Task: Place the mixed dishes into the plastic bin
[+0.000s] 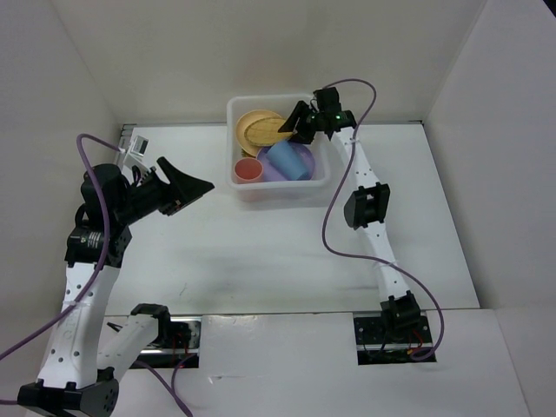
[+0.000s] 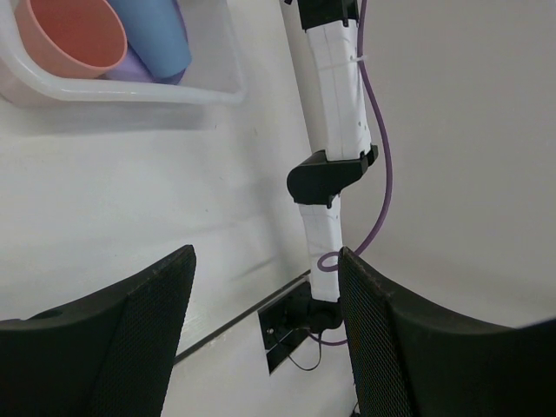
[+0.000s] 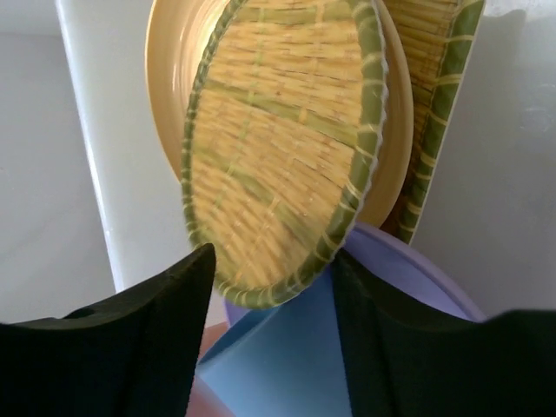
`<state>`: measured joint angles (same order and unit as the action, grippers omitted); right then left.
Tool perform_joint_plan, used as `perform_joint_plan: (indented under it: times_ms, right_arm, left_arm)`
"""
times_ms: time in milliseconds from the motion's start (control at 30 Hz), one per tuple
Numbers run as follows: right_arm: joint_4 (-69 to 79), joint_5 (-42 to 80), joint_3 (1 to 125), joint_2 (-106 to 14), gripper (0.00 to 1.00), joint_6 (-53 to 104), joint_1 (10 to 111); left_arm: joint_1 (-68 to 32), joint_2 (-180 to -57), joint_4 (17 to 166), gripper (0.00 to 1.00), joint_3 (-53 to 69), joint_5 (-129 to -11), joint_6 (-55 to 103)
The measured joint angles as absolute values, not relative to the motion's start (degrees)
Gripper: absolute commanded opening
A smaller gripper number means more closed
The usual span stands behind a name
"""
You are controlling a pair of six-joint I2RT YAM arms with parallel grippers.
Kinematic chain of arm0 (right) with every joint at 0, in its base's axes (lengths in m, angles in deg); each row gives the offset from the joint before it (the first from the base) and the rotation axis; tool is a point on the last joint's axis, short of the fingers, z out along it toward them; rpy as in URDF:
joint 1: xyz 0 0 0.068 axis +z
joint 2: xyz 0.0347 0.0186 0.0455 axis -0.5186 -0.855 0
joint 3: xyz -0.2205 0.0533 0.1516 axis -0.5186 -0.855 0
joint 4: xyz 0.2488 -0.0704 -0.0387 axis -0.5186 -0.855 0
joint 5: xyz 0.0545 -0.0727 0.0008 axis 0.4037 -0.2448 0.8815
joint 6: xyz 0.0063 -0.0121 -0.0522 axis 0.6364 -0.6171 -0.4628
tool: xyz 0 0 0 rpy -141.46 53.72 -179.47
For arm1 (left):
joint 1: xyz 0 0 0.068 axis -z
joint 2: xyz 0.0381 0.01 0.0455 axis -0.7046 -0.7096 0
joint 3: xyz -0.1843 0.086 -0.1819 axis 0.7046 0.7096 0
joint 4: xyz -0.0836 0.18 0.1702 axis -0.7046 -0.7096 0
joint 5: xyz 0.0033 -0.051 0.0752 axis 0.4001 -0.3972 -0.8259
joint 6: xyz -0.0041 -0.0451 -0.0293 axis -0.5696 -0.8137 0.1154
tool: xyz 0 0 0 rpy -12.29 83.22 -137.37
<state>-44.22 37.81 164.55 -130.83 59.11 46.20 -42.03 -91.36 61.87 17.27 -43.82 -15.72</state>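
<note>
The plastic bin (image 1: pixel 233 108) stands at the table's back middle. In it are the pale orange plate (image 1: pixel 245 120), a woven plate (image 1: pixel 261 132), the blue cup (image 1: pixel 285 156) lying on the lavender plate (image 1: pixel 304 167), and the red cup (image 1: pixel 249 169). My right gripper (image 1: pixel 294 127) hangs over the bin, open. In the right wrist view its jaws flank the near rim of a round woven plate (image 3: pixel 278 148), which leans on the pale orange plate (image 3: pixel 165 78); a second woven plate (image 3: pixel 434 104) stands behind. My left gripper (image 1: pixel 195 186) is open and empty, left of the bin.
The right arm (image 2: pixel 334 130) reaches up the table's right side to the bin, trailing a purple cable (image 1: pixel 334 234). White walls close in the table on the left, back and right. The left wrist view shows the bin's near corner (image 2: pixel 130 91) with the red cup (image 2: pixel 74 35).
</note>
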Motion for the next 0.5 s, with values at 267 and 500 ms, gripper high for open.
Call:
perform_joint_plan:
  times_ms: [267, 500]
  right_arm:
    - [-45.83, 36.31, 164.52, -123.56, 0.92, 57.95, 46.2]
    - [-51.91, 32.22, 164.61, -106.53, 1.0, 53.51, 46.79]
  left_arm:
    - [-42.03, -90.97, 61.08, 0.74, 17.27, -43.77, -15.72]
    - [-42.03, -90.88, 61.19, 0.74, 17.27, -43.31, -15.74]
